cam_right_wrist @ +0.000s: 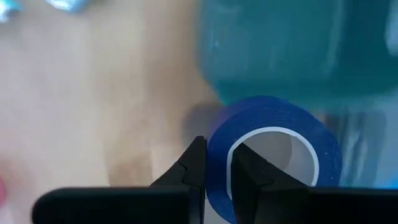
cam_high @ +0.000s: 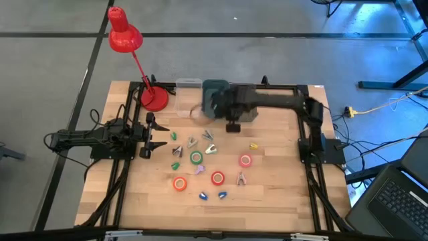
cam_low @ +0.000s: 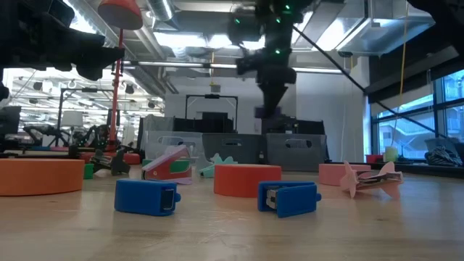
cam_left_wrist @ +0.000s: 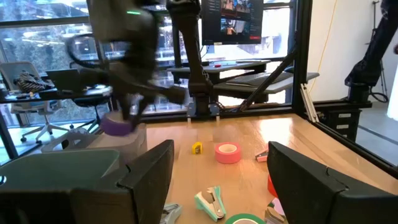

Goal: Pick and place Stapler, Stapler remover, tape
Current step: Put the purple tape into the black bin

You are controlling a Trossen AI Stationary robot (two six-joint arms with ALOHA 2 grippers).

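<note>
My right gripper [cam_right_wrist: 217,155] reaches over the table's far middle, pointing steeply down, and is shut on a blue-purple tape ring [cam_right_wrist: 273,155] beside a teal bin [cam_right_wrist: 298,50]. In the left wrist view the ring [cam_left_wrist: 115,124] hangs under that gripper. Green [cam_high: 196,157], pink [cam_high: 246,160], red [cam_high: 217,178] and orange [cam_high: 179,183] tape rings lie flat on the wood. Small stapler-like pieces [cam_high: 210,148] lie around them. My left gripper [cam_high: 150,137] waits open at the table's left, level, with nothing between its fingers. My right gripper pinches the ring's wall [cam_right_wrist: 214,140] with one finger inside the pale core and one outside. The fingers come from above, slanting steeply down. The ring hangs below them, tilted and lifted clear of the table.
A clear bin [cam_high: 188,87] stands beside the teal bin [cam_high: 214,87] at the far edge. A red desk lamp [cam_high: 125,37] rises from its base [cam_high: 154,99] at the far left. Two blue blocks [cam_high: 212,195] lie near the front, and a yellow piece [cam_high: 254,145] lies right of centre.
</note>
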